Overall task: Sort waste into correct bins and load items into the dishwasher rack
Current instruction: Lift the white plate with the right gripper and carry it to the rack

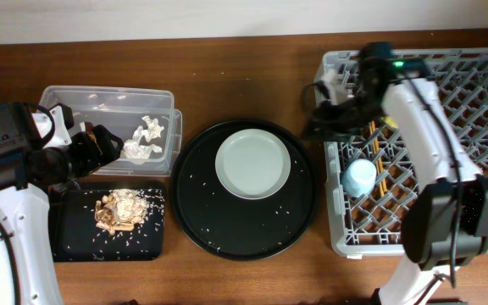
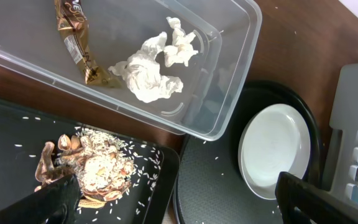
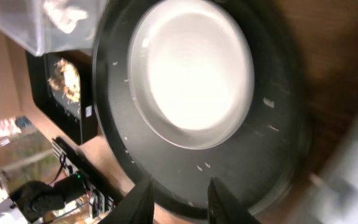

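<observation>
My left gripper [image 2: 176, 190] hangs wide open with nothing between its fingers, over the near edge of the clear tub [image 1: 74, 97] and the shallow black tray [image 1: 79, 241] beside it. The tub holds the crumpled white tissue [image 1: 146, 140] and the brown wrapper [image 2: 76, 40]. The black tray holds the heap of tan food scraps [image 1: 119, 210], with loose rice grains scattered around it.

The grey plate [image 1: 252, 163] lies on the round black tray [image 1: 195, 207] in the middle of the table, toward the tray's far side. A few grains dot the tray around it.

My right gripper [image 3: 179, 196] is at the left rim of the dishwasher rack [image 1: 464, 76] - its fingers stand a little apart and hold nothing. In the rack, the blue cup [image 1: 360, 176] sits near the left wall, with the wooden chopsticks [image 1: 379, 169] lying just beside it among the pegs.

The cup and chopsticks show clearly only from overhead. My left wrist camera gives the clearest look at the wrapper, which my own gripper partly hides from above, and it catches only a corner of the rack. My right wrist view is blurred - it looks past my fingers to the plate and round tray, with the scraps tray and a corner of the tub beyond.
</observation>
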Motion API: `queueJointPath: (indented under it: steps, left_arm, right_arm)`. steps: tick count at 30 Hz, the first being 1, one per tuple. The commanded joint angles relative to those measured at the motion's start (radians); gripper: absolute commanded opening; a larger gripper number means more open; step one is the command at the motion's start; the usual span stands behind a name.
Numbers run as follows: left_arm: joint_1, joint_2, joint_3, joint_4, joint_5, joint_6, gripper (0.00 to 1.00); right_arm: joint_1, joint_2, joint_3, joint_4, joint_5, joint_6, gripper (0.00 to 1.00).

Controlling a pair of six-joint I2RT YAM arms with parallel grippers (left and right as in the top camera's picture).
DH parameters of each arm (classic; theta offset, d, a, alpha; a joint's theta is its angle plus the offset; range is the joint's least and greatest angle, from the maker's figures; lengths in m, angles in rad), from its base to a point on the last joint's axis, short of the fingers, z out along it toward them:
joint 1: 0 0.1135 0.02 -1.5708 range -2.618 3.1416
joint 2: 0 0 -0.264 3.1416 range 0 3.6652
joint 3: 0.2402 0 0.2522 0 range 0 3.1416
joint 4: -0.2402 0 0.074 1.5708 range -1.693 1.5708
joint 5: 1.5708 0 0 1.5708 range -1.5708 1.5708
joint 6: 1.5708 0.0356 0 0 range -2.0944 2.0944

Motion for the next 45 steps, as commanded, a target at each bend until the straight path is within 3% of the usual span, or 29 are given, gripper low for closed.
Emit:
queueJointPath:
  steps: [1, 12, 18, 30, 37, 38, 41, 45]
  left_arm:
    - [0.005, -0.018, -0.005, 0.001, -0.008, 0.006, 1.00]
    - [0.005, -0.018, -0.005, 0.001, -0.008, 0.006, 1.00]
    - [0.005, -0.018, -0.005, 0.001, -0.008, 0.006, 1.00]
    - [0.005, -0.018, -0.005, 0.001, -0.008, 0.006, 1.00]
    - [0.005, -0.018, -0.005, 0.001, -0.008, 0.006, 1.00]
    - [0.005, -0.018, -0.005, 0.001, -0.008, 0.006, 1.00]
    - [0.005, -0.018, -0.005, 0.001, -0.008, 0.006, 1.00]
    - [0.005, -0.018, -0.005, 0.001, -0.008, 0.006, 1.00]
  right_arm:
    - [0.115, 0.005, -0.001, 0.051, 0.143, 0.157, 0.29]
    - [0.365, 0.006, -0.007, 0.121, 0.789, 0.475, 0.30]
    - [0.367, 0.031, -0.058, 0.166, 0.799, 0.475, 0.30]
    - [0.369, 0.067, -0.358, 0.511, 0.787, 0.475, 0.28]
    - [0.369, 0.067, -0.454, 0.623, 0.787, 0.475, 0.24]
    - [0.369, 0.067, -0.455, 0.623, 0.787, 0.475, 0.23]
    - [0.369, 0.066, -0.454, 0.624, 0.776, 0.475, 0.04]
    - [0.368, 0.054, -0.421, 0.600, 0.776, 0.474, 0.04]
